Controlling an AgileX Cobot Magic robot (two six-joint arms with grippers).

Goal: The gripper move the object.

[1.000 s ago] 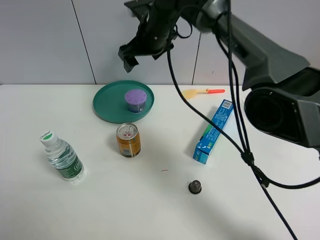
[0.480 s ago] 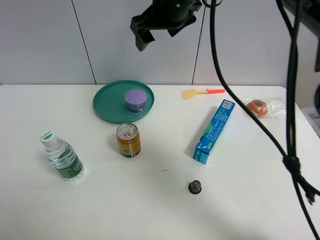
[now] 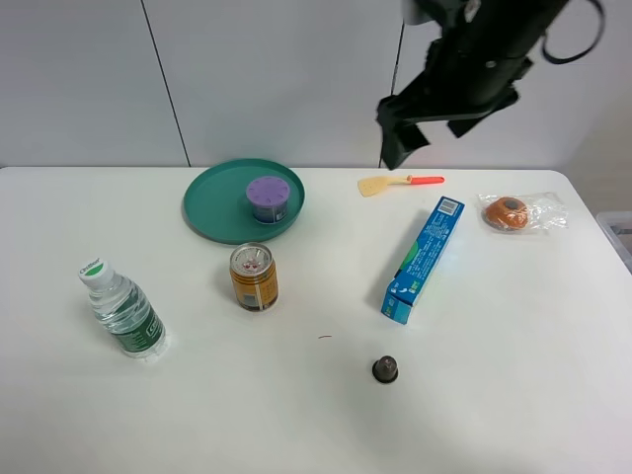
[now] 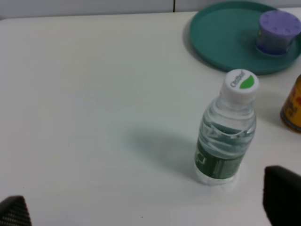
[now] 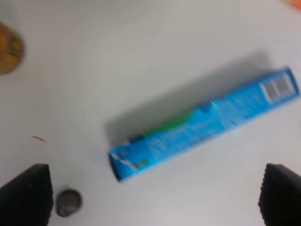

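The lavender jar (image 3: 268,197) with its dimpled lid stands upright on the green plate (image 3: 212,212) at the back left. It also shows in the left wrist view (image 4: 277,30). My right gripper (image 3: 397,133) hangs high above the back of the table, near the yellow spatula (image 3: 380,184) and far right of the jar. Its fingertips stand wide apart in the right wrist view (image 5: 153,195), open and empty. My left gripper (image 4: 148,207) is open and empty, high above the table, facing the water bottle (image 4: 225,136); it is out of the exterior view.
A gold drink can (image 3: 254,276) stands in front of the plate. The water bottle (image 3: 120,308) is front left. A blue box (image 3: 423,259) lies right of centre, a dark capsule (image 3: 385,369) in front of it, and a wrapped orange item (image 3: 512,212) at the back right.
My right arm has swung from above the plate to the right, over the spatula area. The jar stays on the plate. The wrapped orange item has come into view.
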